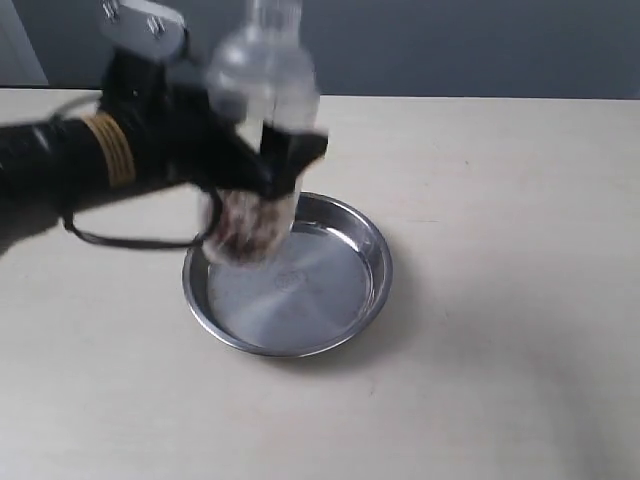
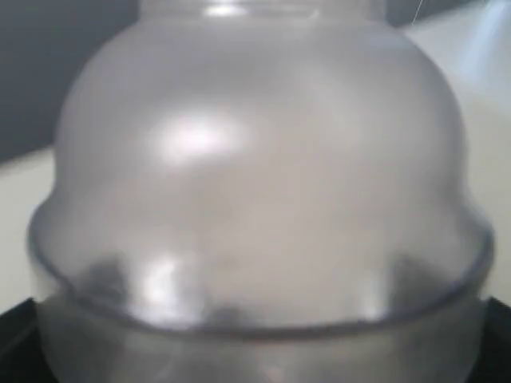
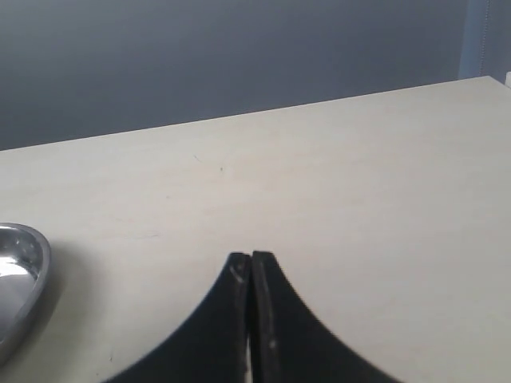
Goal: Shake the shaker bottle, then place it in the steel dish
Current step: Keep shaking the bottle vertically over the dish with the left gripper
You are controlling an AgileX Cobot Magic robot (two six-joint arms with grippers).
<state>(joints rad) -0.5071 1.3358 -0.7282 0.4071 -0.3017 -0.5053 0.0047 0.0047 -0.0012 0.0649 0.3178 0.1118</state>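
The shaker bottle [image 1: 262,130] hangs upright and motion-blurred above the far left side of the steel dish [image 1: 340,300], brown beans showing in its lower part. My left gripper [image 1: 270,160] is shut on the bottle's body, black fingers on both sides. In the left wrist view the frosted dome of the shaker bottle [image 2: 255,183] fills the frame and hides most of the fingers. My right gripper [image 3: 251,259] is shut with nothing in it, low over bare tabletop, with the steel dish's rim [image 3: 32,279] at the frame's edge.
The pale wooden table [image 1: 500,200] stretches around the dish. A black cable [image 1: 130,240] loops under my left arm, just left of the dish. A dark wall stands behind the table's far edge.
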